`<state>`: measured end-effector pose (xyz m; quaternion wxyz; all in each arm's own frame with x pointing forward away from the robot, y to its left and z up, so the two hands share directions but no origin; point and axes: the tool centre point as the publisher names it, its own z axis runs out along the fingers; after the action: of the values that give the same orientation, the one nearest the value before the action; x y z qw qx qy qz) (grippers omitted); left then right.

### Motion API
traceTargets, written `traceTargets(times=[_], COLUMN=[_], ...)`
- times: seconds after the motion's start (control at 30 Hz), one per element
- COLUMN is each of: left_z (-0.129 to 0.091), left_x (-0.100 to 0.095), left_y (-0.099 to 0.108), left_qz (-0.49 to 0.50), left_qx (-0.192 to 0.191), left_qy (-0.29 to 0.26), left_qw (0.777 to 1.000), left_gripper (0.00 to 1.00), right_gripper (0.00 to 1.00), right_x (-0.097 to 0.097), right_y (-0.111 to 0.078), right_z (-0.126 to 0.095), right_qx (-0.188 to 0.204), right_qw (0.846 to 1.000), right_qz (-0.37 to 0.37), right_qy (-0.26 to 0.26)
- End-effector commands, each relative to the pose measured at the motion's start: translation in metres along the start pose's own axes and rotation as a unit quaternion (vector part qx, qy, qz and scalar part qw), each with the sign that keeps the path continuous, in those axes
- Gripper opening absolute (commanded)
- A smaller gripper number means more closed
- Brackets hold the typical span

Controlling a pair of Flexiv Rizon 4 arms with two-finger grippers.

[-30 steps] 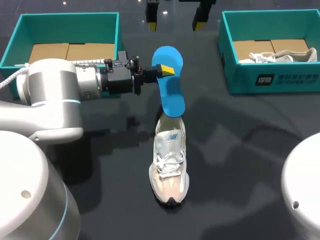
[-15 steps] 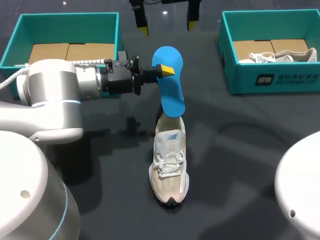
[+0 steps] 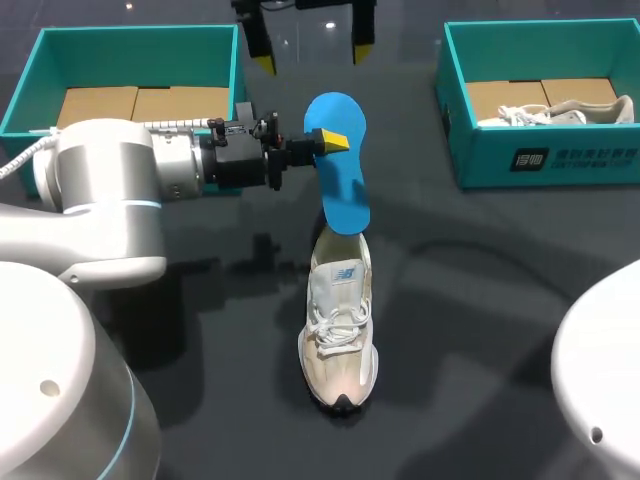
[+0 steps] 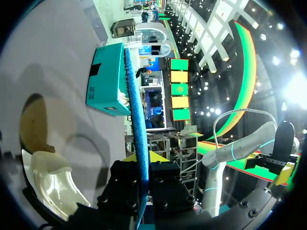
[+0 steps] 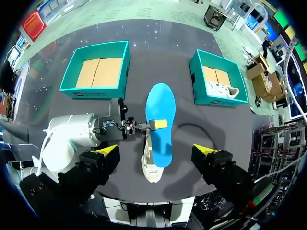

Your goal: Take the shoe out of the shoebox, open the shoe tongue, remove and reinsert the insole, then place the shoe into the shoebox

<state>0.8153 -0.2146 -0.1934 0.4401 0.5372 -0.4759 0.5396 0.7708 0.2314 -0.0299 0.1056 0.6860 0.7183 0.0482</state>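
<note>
Left gripper (image 3: 325, 140) pinches the flat blue insole (image 3: 340, 185) over my beige mesh shoe (image 3: 340, 330); right gripper (image 3: 308, 50) spread wide; far-right teal shoebox (image 3: 540, 150) holds another sneaker (image 3: 560, 110).

Dark table (image 3: 480, 300): shoe (image 3: 338, 330), two shoeboxes (image 3: 140, 55) (image 3: 560, 160)

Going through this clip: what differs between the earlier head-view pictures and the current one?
The right gripper, open at the far edge of the head view, drifted toward the robot's left, and the right arm's body in the near corner shifted slightly. Nothing was grasped or released. The left gripper stays shut on the blue insole, whose lower end meets the heel opening of the shoe. The shoe has not moved.
</note>
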Motion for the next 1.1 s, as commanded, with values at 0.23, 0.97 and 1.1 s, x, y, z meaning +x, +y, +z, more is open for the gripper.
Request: traceTargets(times=[0.23,0.97,1.1], left_z=[0.0,0.0,0.0], left_x=[0.0,0.0,0.0], left_y=[0.001,0.001,0.001], left_qz=[0.0,0.0,0.0], left_qx=[0.001,0.001,0.001], left_qy=[-0.001,-0.001,-0.001], left_qw=[1.0,1.0,1.0], left_gripper=[0.0,0.0,0.0], right_gripper=[1.0,1.0,1.0], right_x=[-0.013,-0.078,-0.09], right_y=[-0.005,-0.013,-0.016], right_z=[0.006,0.015,0.021], right_qx=[-0.002,0.025,0.024], right_qw=[0.999,0.985,0.979], right_qz=[0.021,0.069,0.071], right_qy=[0.041,0.153,0.191])
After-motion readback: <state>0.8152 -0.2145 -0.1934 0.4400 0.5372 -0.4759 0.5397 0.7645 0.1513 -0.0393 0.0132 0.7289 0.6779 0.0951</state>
